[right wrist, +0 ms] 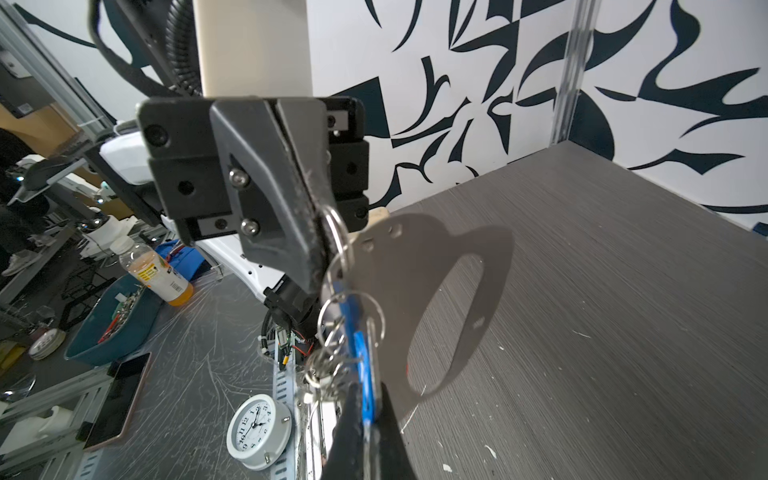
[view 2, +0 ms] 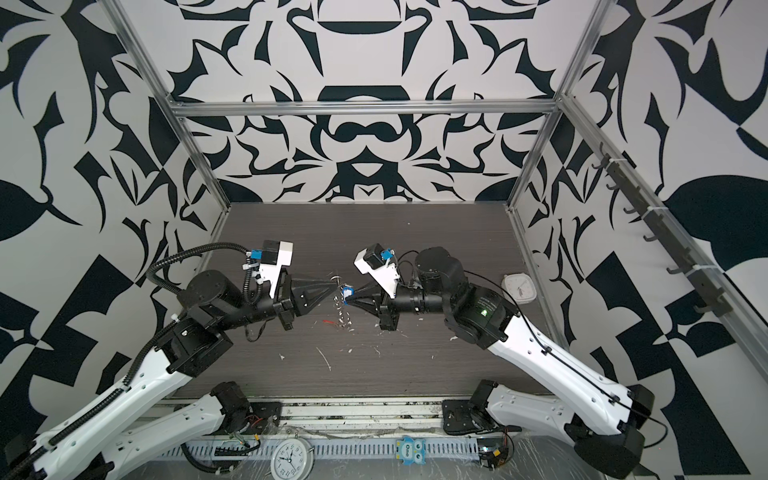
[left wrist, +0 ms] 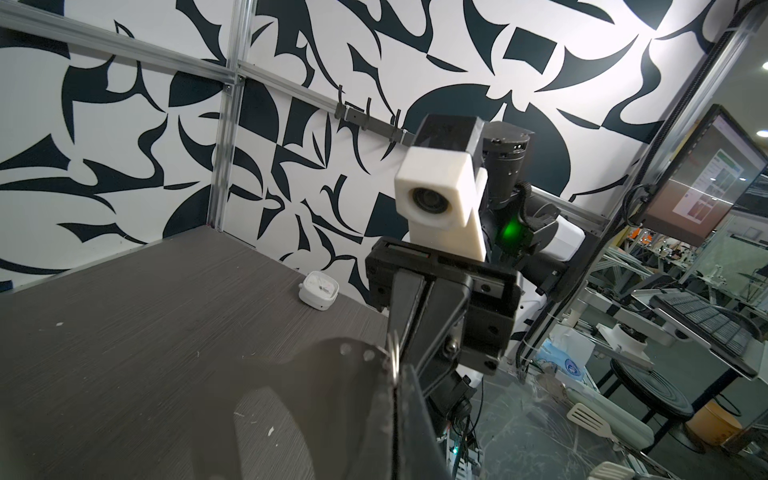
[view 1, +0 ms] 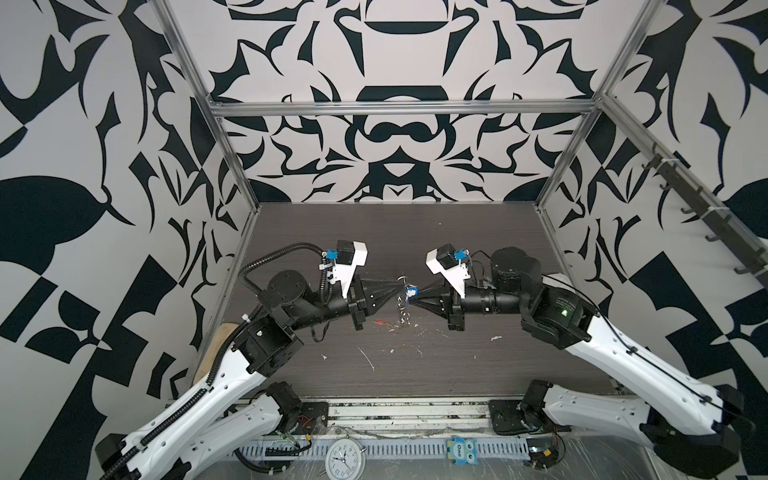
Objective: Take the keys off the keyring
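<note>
The keyring (right wrist: pixel 337 266) is held up in the air over the middle of the surface (view 1: pixel 478 365). One of its thin silver rings is pinched tight by the left fingers (view 1: pixel 388 287). The blue key (right wrist: pixel 366 395) hangs from the rings. Its flat plastic tag is squeezed by the right fingers (view 1: pixel 420 297), which are closed on it. The red key (view 1: pixel 381 322) is seen hanging above the surface, with the rings, so it looks still on.

The rings are judged to be light, hard and smooth, so they can slip or swing easily. The tag is stiff and flat, so a good hold is given by its two wide sides, close to the ring end. A slow twist is likely needed, not a hard pull.

Lots of open room is found all around. The walls and the front edge are well apart from the fingers. A small white clock (view 2: pixel 518 288) is seen far off at the side.
</note>
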`<state>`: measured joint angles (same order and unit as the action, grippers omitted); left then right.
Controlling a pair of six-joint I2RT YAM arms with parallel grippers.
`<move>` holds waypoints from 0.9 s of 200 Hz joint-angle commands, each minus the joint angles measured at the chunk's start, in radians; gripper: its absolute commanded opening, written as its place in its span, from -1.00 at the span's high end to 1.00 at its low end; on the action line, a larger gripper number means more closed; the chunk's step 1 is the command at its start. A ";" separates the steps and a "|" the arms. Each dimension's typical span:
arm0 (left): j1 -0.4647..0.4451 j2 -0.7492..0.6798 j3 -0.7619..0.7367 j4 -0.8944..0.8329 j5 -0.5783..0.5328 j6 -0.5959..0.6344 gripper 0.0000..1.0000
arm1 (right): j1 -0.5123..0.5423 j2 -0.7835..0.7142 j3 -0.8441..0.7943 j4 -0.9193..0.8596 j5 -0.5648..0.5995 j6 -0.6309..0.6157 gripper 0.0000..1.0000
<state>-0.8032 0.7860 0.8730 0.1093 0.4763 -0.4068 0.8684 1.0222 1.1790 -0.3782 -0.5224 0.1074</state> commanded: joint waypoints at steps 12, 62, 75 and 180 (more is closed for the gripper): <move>-0.002 -0.028 0.016 -0.019 -0.010 0.026 1.00 | 0.004 -0.018 0.090 -0.084 0.125 -0.053 1.00; -0.001 -0.042 0.014 -0.048 -0.026 0.036 1.00 | 0.003 -0.004 0.154 -0.129 0.215 -0.099 1.00; -0.002 -0.041 0.015 -0.058 -0.018 0.037 1.00 | 0.004 0.007 0.183 -0.145 0.230 -0.121 1.00; -0.002 0.081 0.027 -0.015 0.213 -0.027 1.00 | 0.003 0.175 0.519 -0.370 0.180 -0.356 1.00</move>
<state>-0.8040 0.8291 0.8864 0.0811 0.5446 -0.3973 0.8852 1.1801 1.5761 -0.7696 -0.3595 -0.1646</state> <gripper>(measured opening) 0.047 0.049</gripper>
